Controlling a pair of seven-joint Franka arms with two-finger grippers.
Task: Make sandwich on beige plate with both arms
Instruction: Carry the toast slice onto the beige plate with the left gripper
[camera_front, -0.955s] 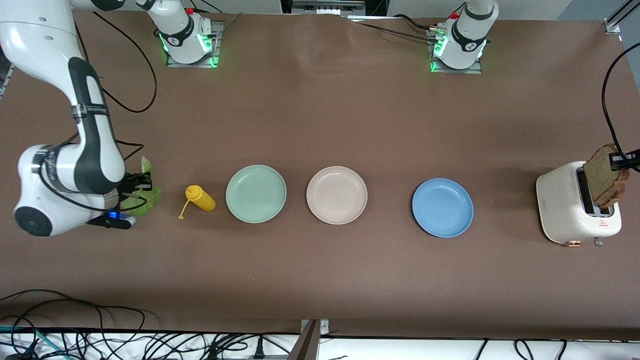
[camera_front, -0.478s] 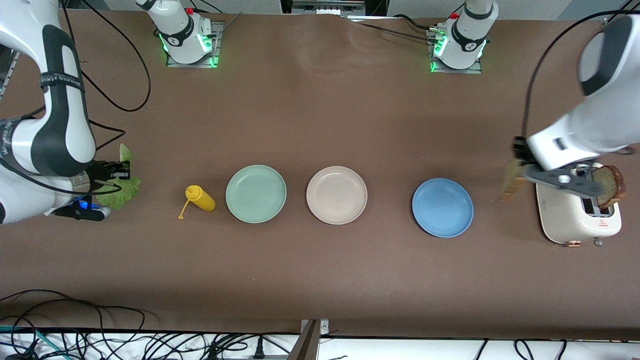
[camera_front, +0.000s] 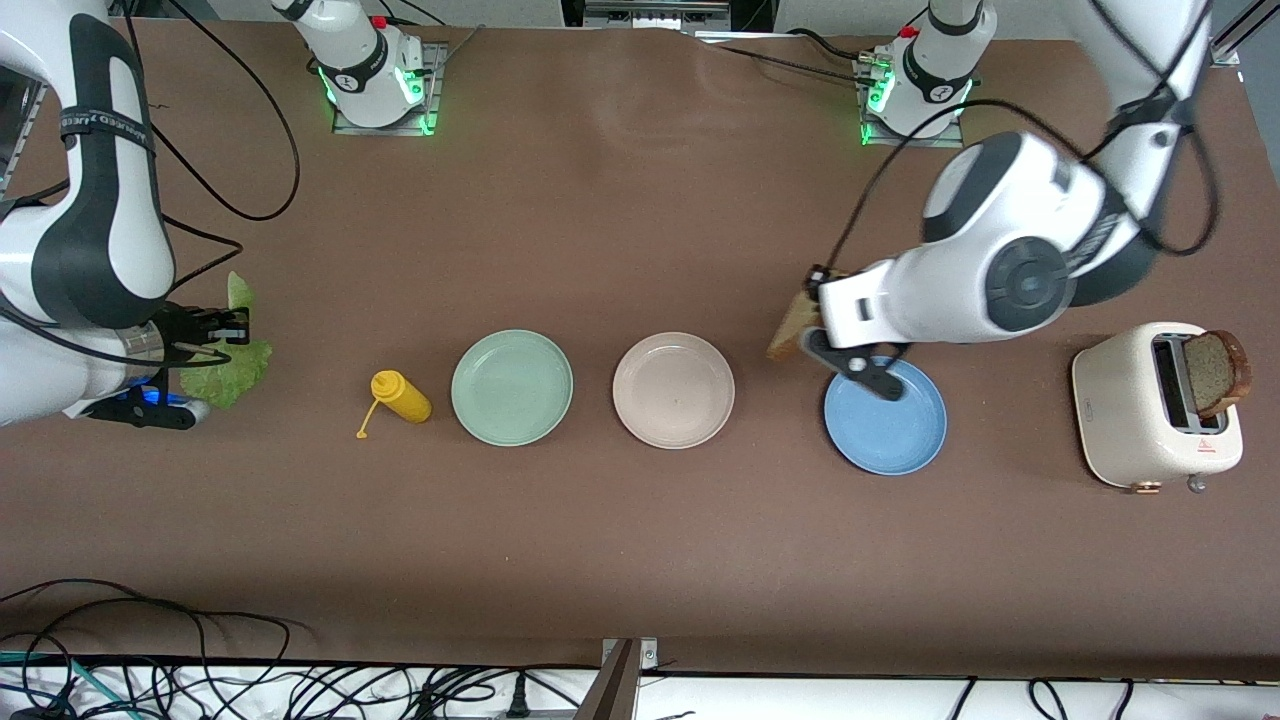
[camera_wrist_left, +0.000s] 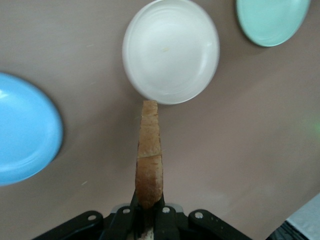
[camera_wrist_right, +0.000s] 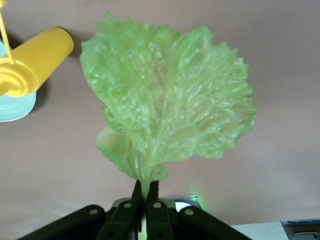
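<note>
We see the left claw (camera_front: 812, 330) just right of the frame's centre in the front view, up in the air over the tabletop (camera_front: 640, 560) between the beige plate (camera_front: 673, 390) and the blue plate (camera_front: 885, 415). It is clenched on a brown bread slice (camera_front: 793, 326), which it holds on edge; in the left wrist view the bread slice (camera_wrist_left: 149, 155) sticks straight out from the closed fingers (camera_wrist_left: 163, 220) with its tip at the rim of the beige plate (camera_wrist_left: 171, 51). That plate is bare and sits at the middle of the frame, in a row between the mint green plate (camera_front: 512, 387) and the blue one.

At the right edge of the frame a second bread slice (camera_front: 1215, 372) stands in a slot of the white toaster (camera_front: 1155, 405).

The right claw (camera_front: 232, 327) is at the left edge of the frame, over the tabletop at the right arm's end. It grips a ruffled green lettuce leaf (camera_front: 232, 358) by its stem; the right wrist view shows the lettuce leaf (camera_wrist_right: 167, 112) fanned out from the pinched fingers (camera_wrist_right: 151, 202). A yellow squeeze bottle (camera_front: 400, 396) lies on its side between the leaf and the mint green plate.
</note>
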